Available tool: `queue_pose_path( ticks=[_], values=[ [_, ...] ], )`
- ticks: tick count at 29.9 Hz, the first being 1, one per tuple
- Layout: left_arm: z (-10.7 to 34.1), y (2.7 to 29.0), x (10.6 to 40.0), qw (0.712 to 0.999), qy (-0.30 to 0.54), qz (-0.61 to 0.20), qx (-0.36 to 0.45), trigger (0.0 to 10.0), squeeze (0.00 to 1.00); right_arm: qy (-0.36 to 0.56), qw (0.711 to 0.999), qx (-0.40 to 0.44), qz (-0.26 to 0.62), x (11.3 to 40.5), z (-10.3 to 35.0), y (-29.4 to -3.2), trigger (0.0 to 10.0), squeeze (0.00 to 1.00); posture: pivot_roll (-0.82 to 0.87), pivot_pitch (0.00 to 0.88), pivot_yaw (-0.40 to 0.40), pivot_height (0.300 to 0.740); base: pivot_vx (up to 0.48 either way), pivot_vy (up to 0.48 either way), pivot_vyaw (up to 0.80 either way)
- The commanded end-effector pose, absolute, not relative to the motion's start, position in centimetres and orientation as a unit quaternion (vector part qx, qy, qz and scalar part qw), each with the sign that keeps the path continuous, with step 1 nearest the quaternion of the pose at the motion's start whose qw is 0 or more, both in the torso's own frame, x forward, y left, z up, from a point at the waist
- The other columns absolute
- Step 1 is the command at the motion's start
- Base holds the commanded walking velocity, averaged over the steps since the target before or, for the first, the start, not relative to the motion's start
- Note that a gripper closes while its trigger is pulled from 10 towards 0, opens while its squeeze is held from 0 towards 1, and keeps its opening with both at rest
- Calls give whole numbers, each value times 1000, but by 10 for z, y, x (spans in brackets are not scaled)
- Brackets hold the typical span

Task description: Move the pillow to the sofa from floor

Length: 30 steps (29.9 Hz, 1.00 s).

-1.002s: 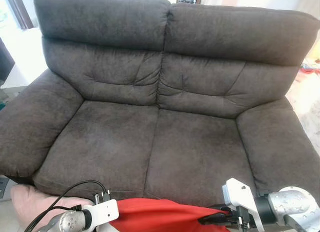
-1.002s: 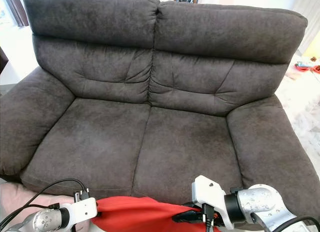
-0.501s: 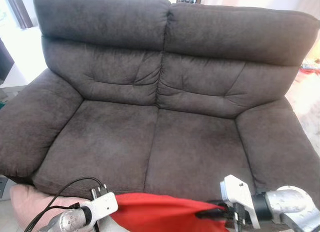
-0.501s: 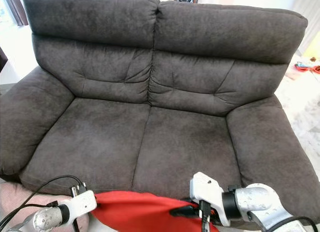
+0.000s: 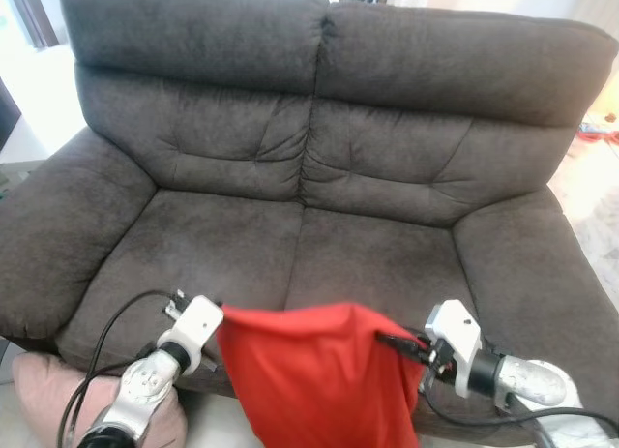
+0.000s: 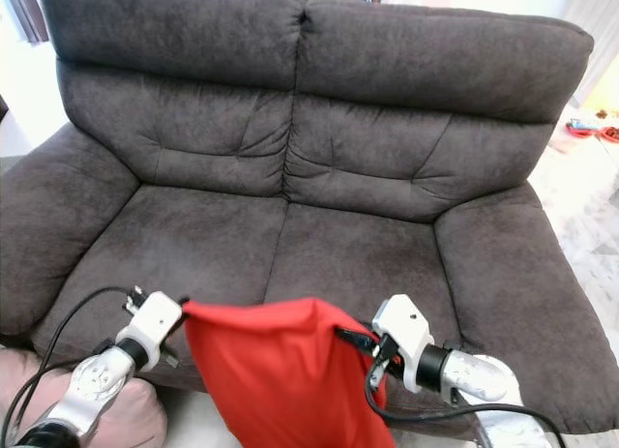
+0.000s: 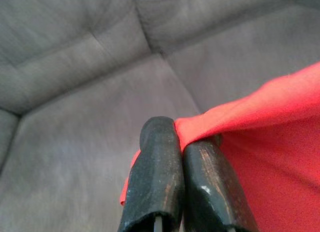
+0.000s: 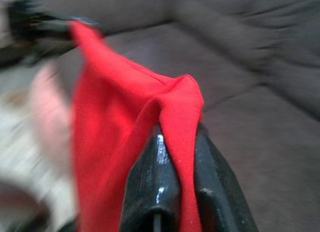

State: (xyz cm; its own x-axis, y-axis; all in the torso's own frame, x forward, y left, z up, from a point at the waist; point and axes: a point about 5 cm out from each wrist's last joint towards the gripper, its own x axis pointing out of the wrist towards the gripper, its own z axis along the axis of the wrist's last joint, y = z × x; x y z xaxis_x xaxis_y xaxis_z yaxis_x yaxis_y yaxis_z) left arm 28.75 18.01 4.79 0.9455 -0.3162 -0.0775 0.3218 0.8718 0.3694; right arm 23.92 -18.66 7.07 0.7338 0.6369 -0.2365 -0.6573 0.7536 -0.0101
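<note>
The red cloth [image 5: 319,380] hangs flat in front of the sofa [image 5: 319,177], top edge running side to side. The left gripper [image 5: 219,324] and right gripper [image 5: 387,339] each have their fingers [image 7: 175,182] pinched tight on a top corner. A pink cushion [image 5: 48,395] lies on the floor beside the left arm.

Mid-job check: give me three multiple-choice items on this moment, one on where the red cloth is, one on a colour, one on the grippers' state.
1. Where does the red cloth hang?
A. before the sofa's front edge
B. on the backrest
C. on the right armrest

2. What colour is the suede-like two-seat sofa?
A. beige
B. dark grey-brown
C. blue

3. How do the left gripper and right gripper stand?
A. both open
B. one open
C. both shut on the cloth

Key: 1 A, it dangles between the arms; 2 B, both eye views; 3 C, each pinches a top corner.
</note>
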Motion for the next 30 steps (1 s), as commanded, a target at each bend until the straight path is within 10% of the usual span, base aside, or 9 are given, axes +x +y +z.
queue_pose_path(
  ticks=[1,15,30],
  values=[
    [88,183,300,977,-90,-103,161,10000,0,75,954,-25,289,246,75,-193,10000,0,68,54,-61,740,0,0,0],
    [132,155,294,973,-171,-68,141,10000,0,-2,994,89,64,256,71,-189,10000,0,76,47,-36,740,0,0,0],
    [129,142,287,974,-157,-82,140,10000,0,-50,995,81,43,272,89,-183,10000,0,78,29,-40,740,0,0,0]
  ],
)
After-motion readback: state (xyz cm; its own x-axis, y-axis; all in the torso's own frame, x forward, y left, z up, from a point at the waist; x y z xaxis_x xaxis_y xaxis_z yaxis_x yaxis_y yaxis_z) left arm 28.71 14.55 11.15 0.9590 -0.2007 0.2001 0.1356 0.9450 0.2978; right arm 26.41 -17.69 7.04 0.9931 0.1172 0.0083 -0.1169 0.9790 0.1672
